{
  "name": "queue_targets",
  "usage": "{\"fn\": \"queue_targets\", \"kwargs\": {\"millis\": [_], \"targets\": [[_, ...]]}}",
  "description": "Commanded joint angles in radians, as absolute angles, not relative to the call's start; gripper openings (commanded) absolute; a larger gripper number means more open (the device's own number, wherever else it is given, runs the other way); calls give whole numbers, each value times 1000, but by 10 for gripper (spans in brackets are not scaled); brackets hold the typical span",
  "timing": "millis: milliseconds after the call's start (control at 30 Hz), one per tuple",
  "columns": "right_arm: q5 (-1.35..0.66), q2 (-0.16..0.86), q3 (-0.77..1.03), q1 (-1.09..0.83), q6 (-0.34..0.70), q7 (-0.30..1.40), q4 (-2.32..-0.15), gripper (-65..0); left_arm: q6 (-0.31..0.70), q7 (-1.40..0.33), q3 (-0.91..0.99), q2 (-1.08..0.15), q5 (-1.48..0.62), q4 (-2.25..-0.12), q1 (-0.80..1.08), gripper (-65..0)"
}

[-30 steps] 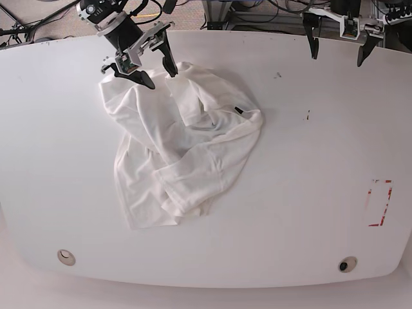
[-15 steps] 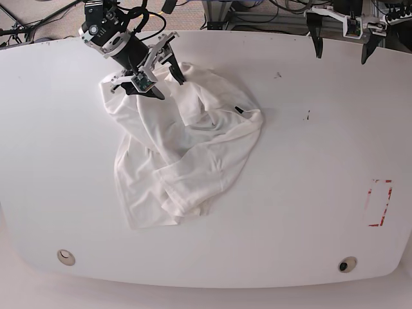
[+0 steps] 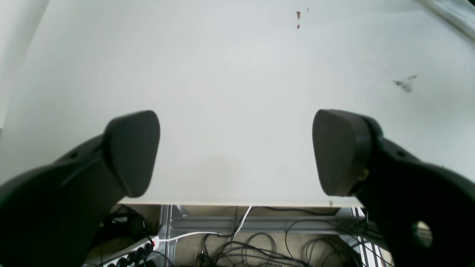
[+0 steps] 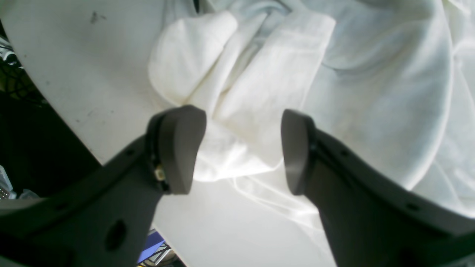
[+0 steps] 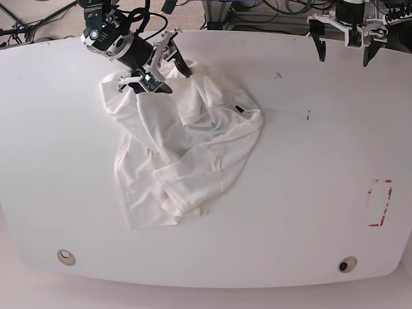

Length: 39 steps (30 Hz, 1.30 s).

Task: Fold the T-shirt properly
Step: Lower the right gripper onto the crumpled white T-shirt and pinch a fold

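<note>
The T-shirt [image 5: 183,148] lies crumpled and plain white on the left half of the table; no print shows. My right gripper [image 5: 164,76] hovers well above the shirt's far edge. In the right wrist view its jaws [image 4: 241,148] stand open, and a thick folded ridge of the T-shirt [image 4: 252,96] runs beneath and between the fingers [image 4: 178,148]. My left gripper [image 5: 344,55] hangs at the far right table edge, far from the shirt. Seen from the left wrist, it [image 3: 237,152] is wide open with nothing between its pads [image 3: 133,152].
The white table [image 5: 309,167] has a red outlined rectangle [image 5: 380,203] near its right edge and round holes at the front left [image 5: 65,257] and front right [image 5: 347,264]. Cables [image 3: 237,244] hang beyond the far edge. A small dark tag [image 5: 239,110] sits on the shirt.
The right gripper has turned and shifted slightly right and closer over the shirt's far edge. The left gripper has barely moved at the far table edge. The shirt has barely moved.
</note>
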<state>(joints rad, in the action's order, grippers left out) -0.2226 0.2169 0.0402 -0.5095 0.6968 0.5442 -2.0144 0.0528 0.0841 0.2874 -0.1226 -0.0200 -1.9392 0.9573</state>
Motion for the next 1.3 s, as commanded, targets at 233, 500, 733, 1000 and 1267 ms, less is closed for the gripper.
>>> {"fn": "queue_targets", "kwargs": {"millis": [233, 500, 733, 1000, 1267], "targets": [[-283, 234, 165, -487, 698, 532, -2029, -308, 48, 113, 292, -127, -21, -1956, 929, -31], [-378, 252, 127, -526, 698, 585, -2031, -308, 48, 53, 291, -124, 51, -1957, 866, -31], [-518, 354, 30, -535, 698, 585, -2031, -308, 48, 42, 291, -122, 68, -1957, 854, -31], [-522, 374, -59, -460, 698, 585, -2022, -308, 50, 42, 291, -124, 70, -1960, 854, -31], [-521, 380, -128, -381, 698, 585, -1952, -308, 50, 42, 291, -124, 70, -1960, 854, -31]]}}
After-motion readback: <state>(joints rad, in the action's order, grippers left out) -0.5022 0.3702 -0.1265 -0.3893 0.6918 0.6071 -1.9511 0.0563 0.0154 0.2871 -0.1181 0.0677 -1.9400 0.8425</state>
